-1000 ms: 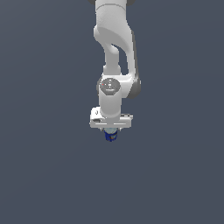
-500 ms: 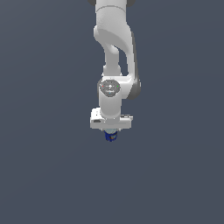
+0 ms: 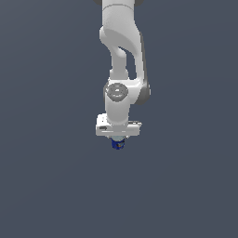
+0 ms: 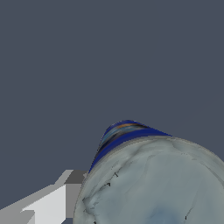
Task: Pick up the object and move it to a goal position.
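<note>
Arm hanging straight down in ext. view, gripper (image 3: 118,141) pointing down w/ blue can (image 3: 118,144) poking out just below the hand. Jaws look to be pinching the can. Wrist view: can's silvery top (image 4: 153,183) filling the lower right of the frame, one finger (image 4: 52,201) touching its side.

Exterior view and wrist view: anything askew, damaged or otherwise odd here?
One thing stands out. The blue can hangs just under the claw, its top looking creased, with small dark cracks. In the wrist view its silvery top fills the corner beside one finger; its tilt cannot be judged.
</note>
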Action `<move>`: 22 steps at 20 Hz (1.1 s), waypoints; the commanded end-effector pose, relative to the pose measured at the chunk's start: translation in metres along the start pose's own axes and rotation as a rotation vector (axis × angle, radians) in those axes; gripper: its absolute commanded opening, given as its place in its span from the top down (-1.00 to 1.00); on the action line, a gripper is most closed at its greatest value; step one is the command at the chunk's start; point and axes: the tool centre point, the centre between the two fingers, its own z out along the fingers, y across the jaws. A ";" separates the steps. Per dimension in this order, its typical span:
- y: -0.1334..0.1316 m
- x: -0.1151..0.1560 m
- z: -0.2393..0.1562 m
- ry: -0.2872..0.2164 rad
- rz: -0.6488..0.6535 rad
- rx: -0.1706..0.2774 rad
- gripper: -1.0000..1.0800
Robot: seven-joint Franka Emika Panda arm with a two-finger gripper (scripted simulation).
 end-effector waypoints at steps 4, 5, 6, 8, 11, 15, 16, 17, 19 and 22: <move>-0.004 0.001 -0.027 0.005 0.000 0.000 1.00; -0.005 0.000 -0.034 0.005 0.000 0.000 1.00; -0.006 0.000 -0.041 0.005 0.000 0.000 1.00; -0.008 -0.001 -0.058 0.005 0.000 0.000 1.00; -0.012 -0.002 -0.087 0.005 0.000 0.000 1.00; -0.018 -0.003 -0.132 0.005 0.000 0.000 1.00; -0.020 -0.003 -0.143 0.005 0.000 0.000 1.00; -0.022 -0.003 -0.154 0.006 0.000 0.000 1.00; -0.024 -0.004 -0.174 0.006 0.000 0.000 1.00; -0.028 -0.004 -0.200 0.006 0.000 0.000 1.00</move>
